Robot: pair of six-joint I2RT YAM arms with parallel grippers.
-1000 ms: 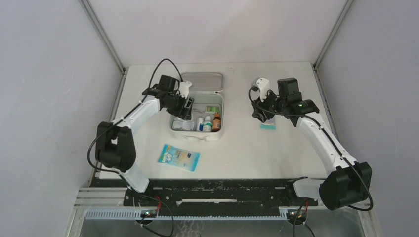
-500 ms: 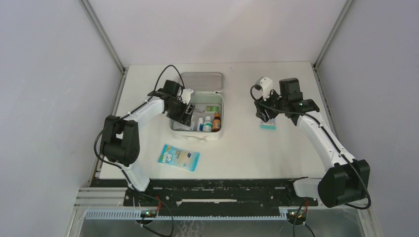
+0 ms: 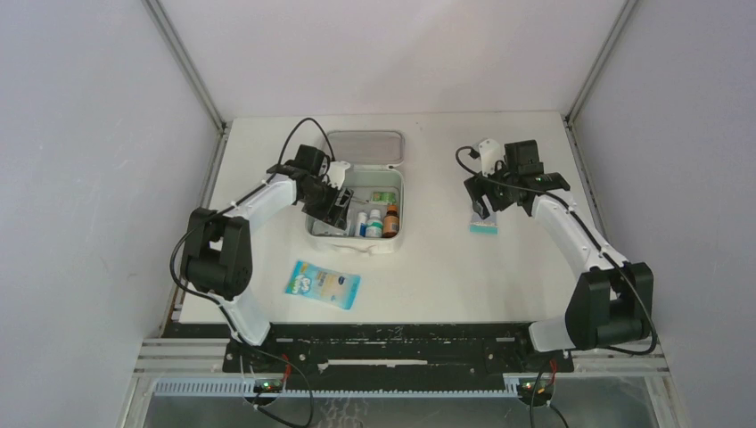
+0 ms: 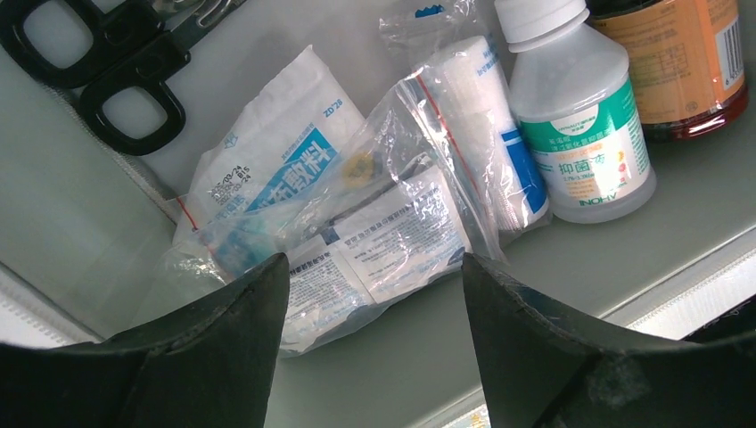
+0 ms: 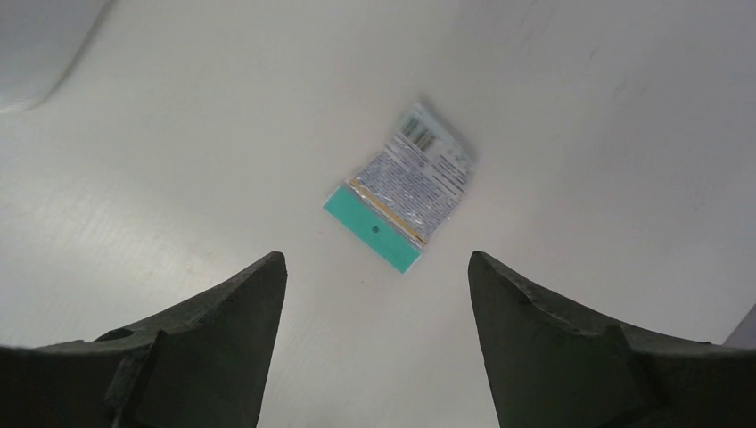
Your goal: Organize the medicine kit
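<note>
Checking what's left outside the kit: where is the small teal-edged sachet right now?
Top view: the sachet lies flat on the table, right of the medicine kit, beneath the open right gripper.

White medicine kit (image 3: 355,243), grey lid lining (image 3: 364,147); black scissors (image 4: 107,53); amber bottle (image 4: 682,62); green-labelled white bottle (image 4: 579,134); blue-white packet (image 3: 323,284); teal-edged sachet (image 5: 398,211).

Medicine kit (image 4: 78,234) interior smooth; plastic bag (image 4: 392,209) glossy, crinkled.

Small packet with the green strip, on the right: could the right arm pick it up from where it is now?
Probably yes. The right tool hangs open directly above the packet, which lies flat on the table with nothing between them. Being so flat, it may be hard to pinch.
</note>
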